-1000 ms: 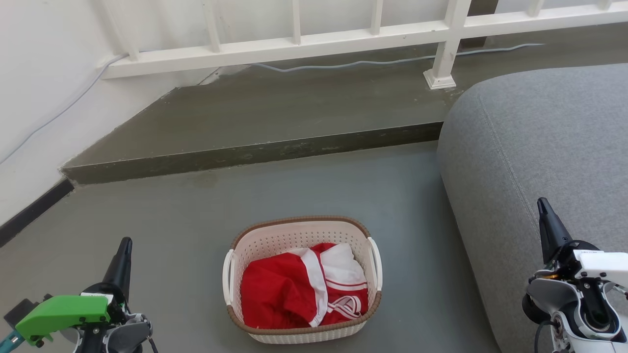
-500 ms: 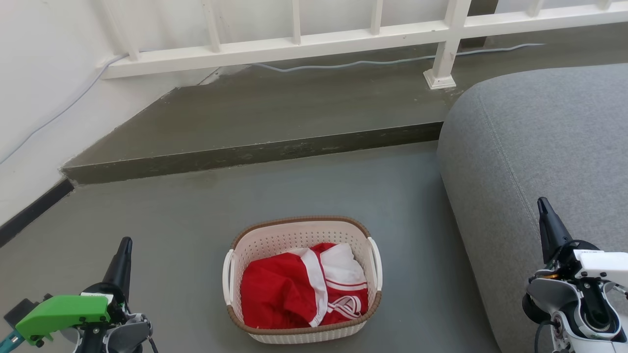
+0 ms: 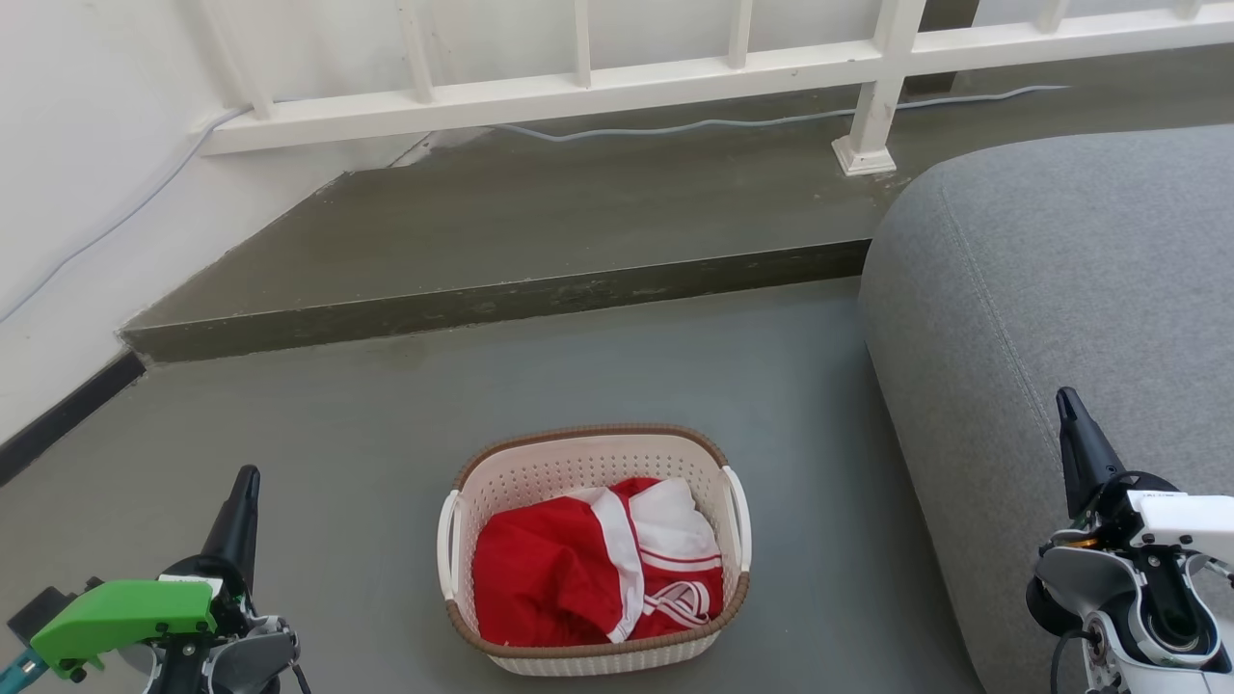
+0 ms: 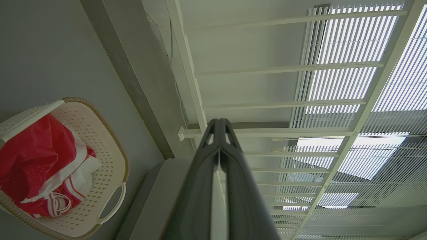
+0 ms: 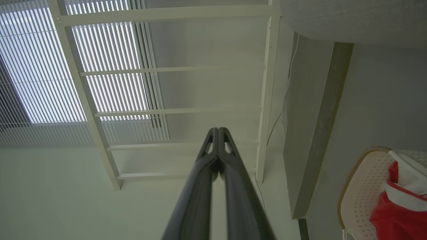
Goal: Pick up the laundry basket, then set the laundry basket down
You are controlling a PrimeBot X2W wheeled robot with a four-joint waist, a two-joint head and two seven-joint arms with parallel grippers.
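On the grey floor [image 3: 366, 453], the laundry basket [image 3: 578, 466] is seen standing upright, apart from both grippers. A red and white garment [image 3: 569, 578] is bundled inside the basket, and the cream inner wall at its far end is left bare. Left of the basket and well apart from it, the left gripper [image 3: 247, 479] is held with its two dark fingers pressed together, tips pointed away from the robot. Right of the basket, also well apart, the right gripper [image 3: 1063, 397] is held the same way, its fingers closed tip to tip, as is confirmed in both wrist views. A grey sofa [image 3: 1060, 289] is placed just beside the basket on its right, and the right gripper is seen in front of that upholstery. Beyond the basket, a raised concrete step [image 3: 482, 304] is laid across the floor. Farther beyond the basket, a white railing [image 3: 578, 92] is fixed along the step, with a pale cable [image 3: 723, 122] lying at its foot.
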